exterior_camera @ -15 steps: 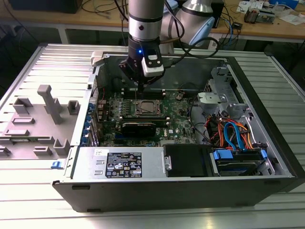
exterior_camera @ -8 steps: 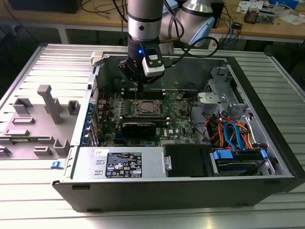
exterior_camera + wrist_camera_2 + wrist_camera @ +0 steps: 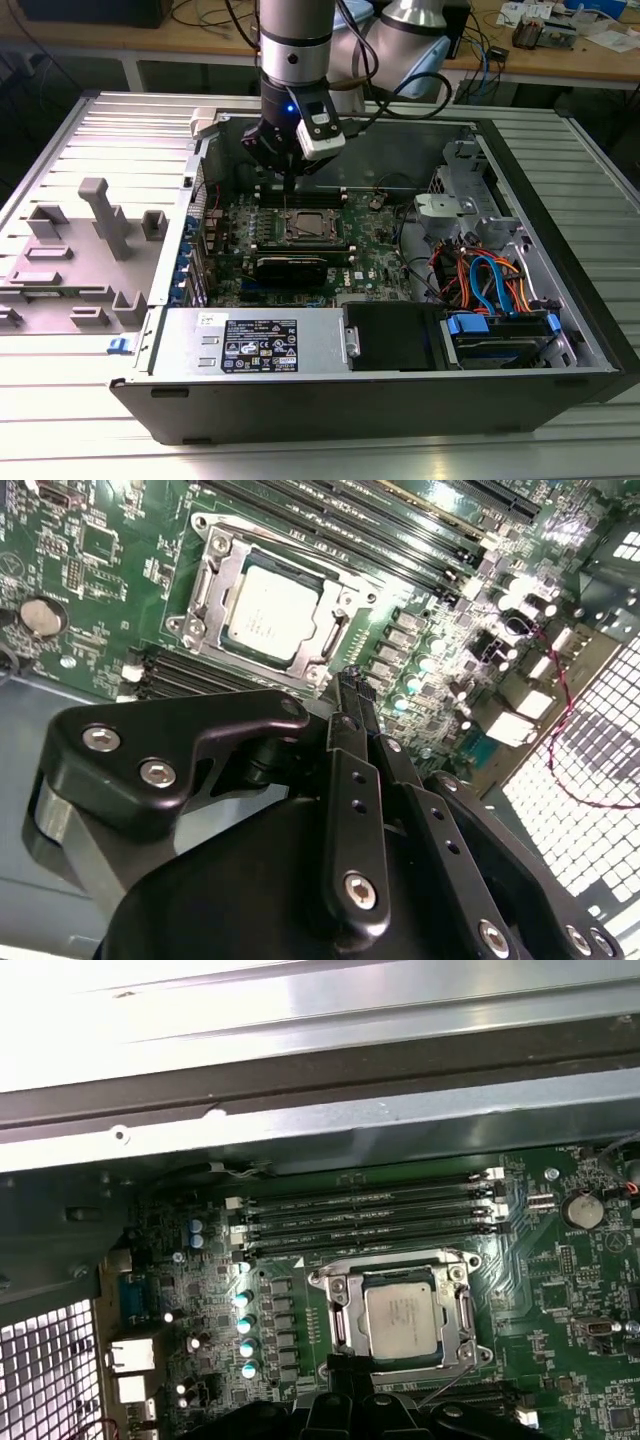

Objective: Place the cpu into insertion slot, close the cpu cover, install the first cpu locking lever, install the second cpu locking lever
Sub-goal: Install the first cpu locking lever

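Second wrist view: cpu [image 3: 270, 612] seated in insertion slot [image 3: 285, 565], cpu cover [image 3: 212, 582] flat around it. End effector [image 3: 350, 688] clenched, empty, tip just beside cover's near edge; socket directly ahead of fingertips.

You have the cpu [image 3: 405, 1318] lying in the insertion slot [image 3: 400, 1278], the cpu cover [image 3: 338, 1312] framing it. The memory slots [image 3: 370, 1215] run just beside, and the gripper [image 3: 350, 685] hangs at the slot's edge.
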Controlling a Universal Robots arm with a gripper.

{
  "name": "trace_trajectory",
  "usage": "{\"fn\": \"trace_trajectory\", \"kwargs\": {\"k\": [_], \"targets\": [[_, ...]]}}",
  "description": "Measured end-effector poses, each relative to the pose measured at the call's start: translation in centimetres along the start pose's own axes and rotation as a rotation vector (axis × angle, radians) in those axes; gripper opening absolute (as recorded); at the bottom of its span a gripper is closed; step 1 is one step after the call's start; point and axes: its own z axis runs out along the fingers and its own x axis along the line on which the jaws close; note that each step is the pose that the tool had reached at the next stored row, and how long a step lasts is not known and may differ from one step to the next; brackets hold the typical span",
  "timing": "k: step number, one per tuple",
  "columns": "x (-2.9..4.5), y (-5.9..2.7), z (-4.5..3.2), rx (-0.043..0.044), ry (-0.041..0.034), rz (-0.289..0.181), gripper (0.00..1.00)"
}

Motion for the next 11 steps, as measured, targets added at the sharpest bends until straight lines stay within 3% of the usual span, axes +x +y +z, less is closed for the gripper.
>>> {"fn": "trace_trajectory", "kwargs": {"k": [11], "targets": [[1.19, -0.11, 0.18, -0.0043, 0.0004, -0.064, 0.11]]}}
